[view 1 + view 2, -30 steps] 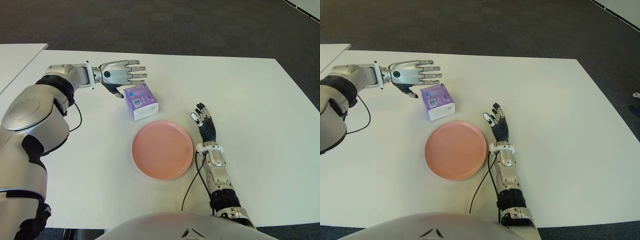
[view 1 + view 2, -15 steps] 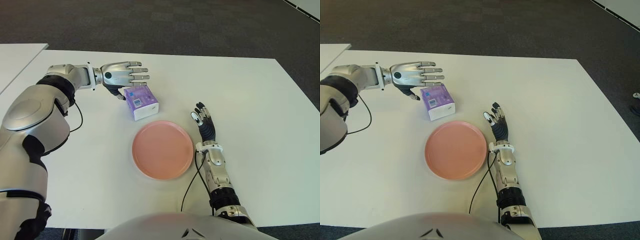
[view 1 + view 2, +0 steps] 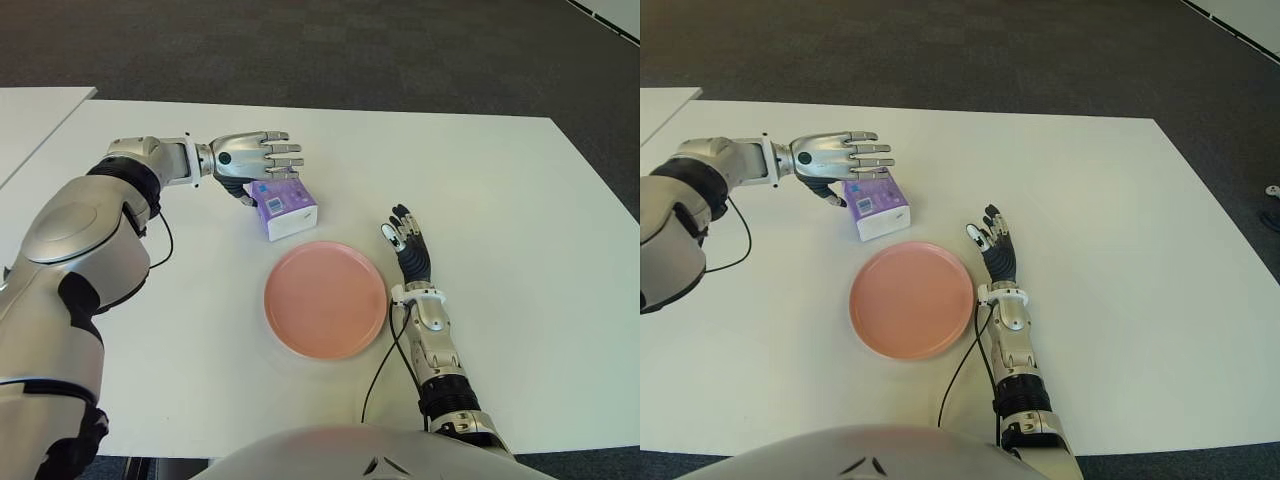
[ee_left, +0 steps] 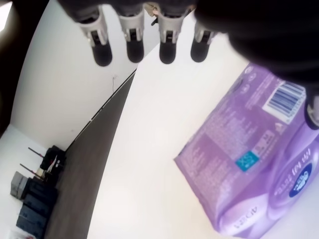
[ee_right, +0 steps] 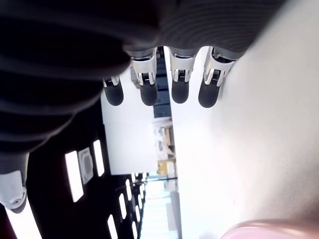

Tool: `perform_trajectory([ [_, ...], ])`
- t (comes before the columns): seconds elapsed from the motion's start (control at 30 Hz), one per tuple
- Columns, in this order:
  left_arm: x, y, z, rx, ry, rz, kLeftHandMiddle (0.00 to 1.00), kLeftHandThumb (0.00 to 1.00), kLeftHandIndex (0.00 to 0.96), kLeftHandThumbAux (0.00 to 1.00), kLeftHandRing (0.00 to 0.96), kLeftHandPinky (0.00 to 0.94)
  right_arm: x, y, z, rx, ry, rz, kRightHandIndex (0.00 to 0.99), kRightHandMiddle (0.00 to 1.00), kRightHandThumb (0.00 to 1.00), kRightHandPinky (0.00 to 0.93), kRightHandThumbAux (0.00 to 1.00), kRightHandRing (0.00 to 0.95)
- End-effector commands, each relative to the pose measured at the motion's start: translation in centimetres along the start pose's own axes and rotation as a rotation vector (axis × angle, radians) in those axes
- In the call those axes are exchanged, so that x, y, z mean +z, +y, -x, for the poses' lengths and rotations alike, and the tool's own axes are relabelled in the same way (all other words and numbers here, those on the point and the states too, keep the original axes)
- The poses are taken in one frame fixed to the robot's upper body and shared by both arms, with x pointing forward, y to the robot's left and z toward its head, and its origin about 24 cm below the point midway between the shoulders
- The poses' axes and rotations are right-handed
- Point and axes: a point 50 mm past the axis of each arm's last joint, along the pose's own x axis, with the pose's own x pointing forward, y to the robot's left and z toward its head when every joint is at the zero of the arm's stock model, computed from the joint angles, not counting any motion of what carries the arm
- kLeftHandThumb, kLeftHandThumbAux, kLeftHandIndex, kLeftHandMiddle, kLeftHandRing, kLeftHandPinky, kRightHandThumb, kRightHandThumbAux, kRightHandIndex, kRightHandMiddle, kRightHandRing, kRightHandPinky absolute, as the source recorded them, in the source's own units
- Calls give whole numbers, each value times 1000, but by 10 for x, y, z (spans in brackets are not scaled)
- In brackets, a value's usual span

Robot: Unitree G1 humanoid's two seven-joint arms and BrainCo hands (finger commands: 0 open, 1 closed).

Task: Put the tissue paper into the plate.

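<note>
Hovering open-fingered over the barcoded purple tissue pack (image 3: 285, 205), the left robot hand (image 3: 255, 160) grips nothing, label writing unreadable

White table (image 3: 520, 200), dark carpet (image 3: 350, 50) (checkered) — indoors

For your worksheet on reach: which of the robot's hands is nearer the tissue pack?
Left. The left hand hovers over the tissue pack; the right hand shows beyond the plate.

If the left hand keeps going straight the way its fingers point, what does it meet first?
Probably nothing. The left hand, open, points toward the robot's right, its fingers over the far top edge of the tissue pack. Beyond the fingertips only bare table shows. Height above the pack is unclear, so the palm might brush it.
</note>
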Motion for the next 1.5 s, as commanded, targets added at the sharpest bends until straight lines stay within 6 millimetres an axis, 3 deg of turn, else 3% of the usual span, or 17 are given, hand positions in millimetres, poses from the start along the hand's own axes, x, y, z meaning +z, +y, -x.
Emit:
perform_trajectory([
  [0.03,14,-8,-2,-45,-17,46,0,395,0,261,0,0,-41,-8,23,-41,216,0,0,0,510,27,520,0],
  [0.77,33,-23,-11,-203,-6,48,0,470,0,195,0,0,-41,-15,25,-46,221,0,9,2,528,18,505,0],
  [1.5,30,-25,-8,-244,8,19,0,468,0,198,0,0,-41,-16,24,-34,211,-2,11,7,497,22,534,0],
])
